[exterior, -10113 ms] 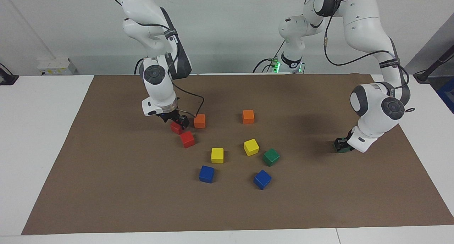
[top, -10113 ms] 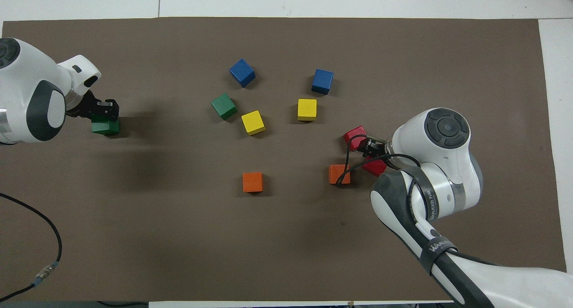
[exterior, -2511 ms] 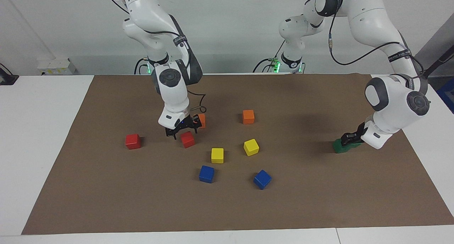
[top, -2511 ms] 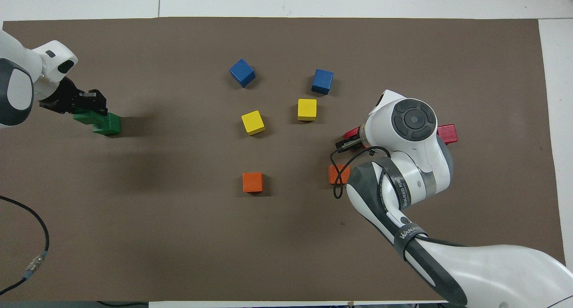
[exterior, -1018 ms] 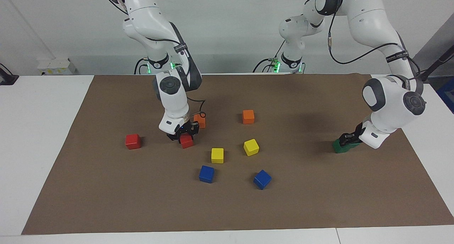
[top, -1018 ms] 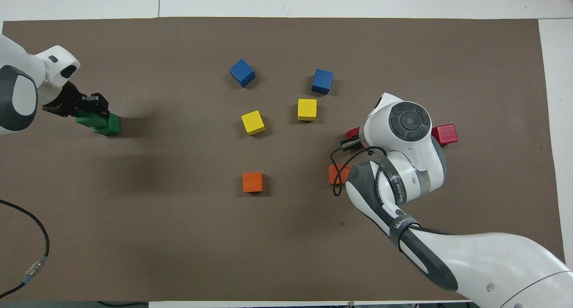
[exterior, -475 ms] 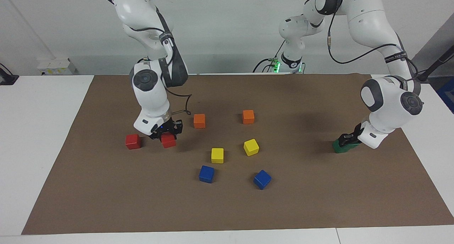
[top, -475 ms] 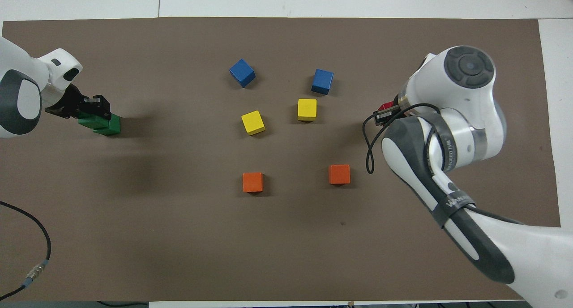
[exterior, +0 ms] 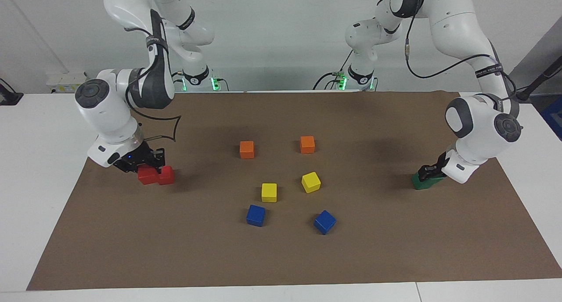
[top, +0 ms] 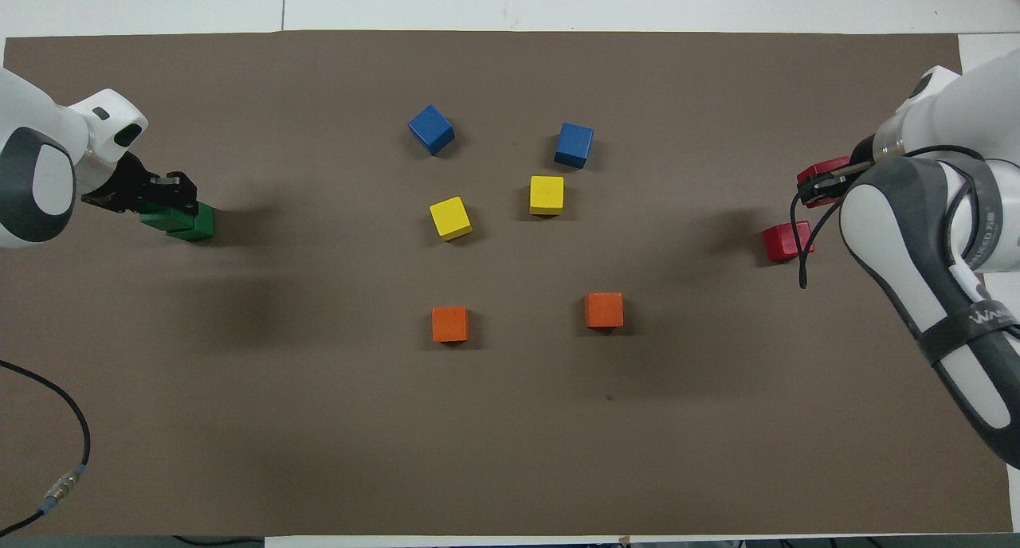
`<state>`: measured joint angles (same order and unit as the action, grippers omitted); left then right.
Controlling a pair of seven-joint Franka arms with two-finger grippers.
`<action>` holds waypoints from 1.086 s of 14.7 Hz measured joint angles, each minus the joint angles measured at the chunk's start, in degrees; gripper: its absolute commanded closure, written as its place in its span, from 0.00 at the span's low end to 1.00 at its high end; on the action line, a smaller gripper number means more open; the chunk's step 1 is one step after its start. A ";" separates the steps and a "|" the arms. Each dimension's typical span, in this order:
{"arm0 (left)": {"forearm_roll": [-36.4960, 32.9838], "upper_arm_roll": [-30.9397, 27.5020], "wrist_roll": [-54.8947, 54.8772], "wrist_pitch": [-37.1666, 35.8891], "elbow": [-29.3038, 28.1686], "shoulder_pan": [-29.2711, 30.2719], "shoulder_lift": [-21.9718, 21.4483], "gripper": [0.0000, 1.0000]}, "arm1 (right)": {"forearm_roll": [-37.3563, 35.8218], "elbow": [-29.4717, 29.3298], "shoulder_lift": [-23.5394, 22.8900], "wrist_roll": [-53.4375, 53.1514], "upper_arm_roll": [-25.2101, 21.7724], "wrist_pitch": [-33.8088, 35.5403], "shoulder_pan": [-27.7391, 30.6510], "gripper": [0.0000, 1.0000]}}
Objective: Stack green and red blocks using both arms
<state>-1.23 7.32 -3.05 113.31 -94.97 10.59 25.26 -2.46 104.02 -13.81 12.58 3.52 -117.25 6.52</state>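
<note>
Six spare cubes mid-mat; right gripper (exterior: 147,161) clamps red block (exterior: 147,175), left gripper (exterior: 432,169) green block (exterior: 422,182).

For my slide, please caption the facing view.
Right end effector carries a red block beside the other red block.

Both arms are glossy white with rounded segments, dark grey round caps on the joints and dark grey bands printed with white lettering. Loose black cables loop along the left arm (exterior: 465,38) and the right arm (exterior: 131,52). Green lights glow at the bases. Each ends in a small black pincer.
</note>
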 measured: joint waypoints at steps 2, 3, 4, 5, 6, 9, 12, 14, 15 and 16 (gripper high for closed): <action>0.00 -0.01 0.00 0.00 -0.08 0.00 0.00 1.00 | 0.00 2.64 0.53 0.12 0.18 -2.05 -0.16 1.00; -0.01 -0.02 0.00 0.00 -0.12 0.00 -0.01 1.00 | 0.00 3.79 0.78 0.12 0.44 -2.75 -0.26 1.00; -0.01 -0.01 0.00 0.00 -0.16 0.00 -0.04 1.00 | 0.00 4.71 1.00 0.11 0.58 -3.09 -0.38 1.00; -0.01 -0.01 0.00 0.00 -0.26 0.00 -0.11 1.00 | 0.00 5.48 1.26 0.09 0.64 -3.19 -0.54 1.00; -0.01 -0.02 0.00 0.01 -0.44 0.00 -0.25 1.00 | 0.00 6.15 1.55 0.06 0.65 -3.20 -0.71 1.00; -0.03 -0.02 -0.08 0.36 -1.09 0.00 -0.67 1.00 | 0.00 9.12 2.76 0.05 0.63 -5.43 -0.83 1.00; -0.05 -0.02 -0.10 1.02 -1.68 0.00 -1.01 1.00 | 0.00 11.62 3.78 0.05 0.60 -6.52 -0.83 1.00; -0.05 -0.02 -0.10 1.56 -1.91 0.00 -1.09 1.00 | 0.00 12.61 4.28 0.05 0.58 -6.66 -0.83 1.00; -0.05 -0.02 -0.10 1.76 -1.98 0.00 -1.11 1.00 | 0.00 13.05 4.52 0.05 0.56 -6.84 -0.82 1.00; -0.05 -0.02 -0.10 1.84 -2.01 0.00 -1.12 1.00 | 0.00 13.37 4.68 0.05 0.53 -7.09 -0.79 1.00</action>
<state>-1.28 7.30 -3.14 115.14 -96.98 10.59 24.14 -2.46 117.38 -9.13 12.63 4.05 -124.35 5.73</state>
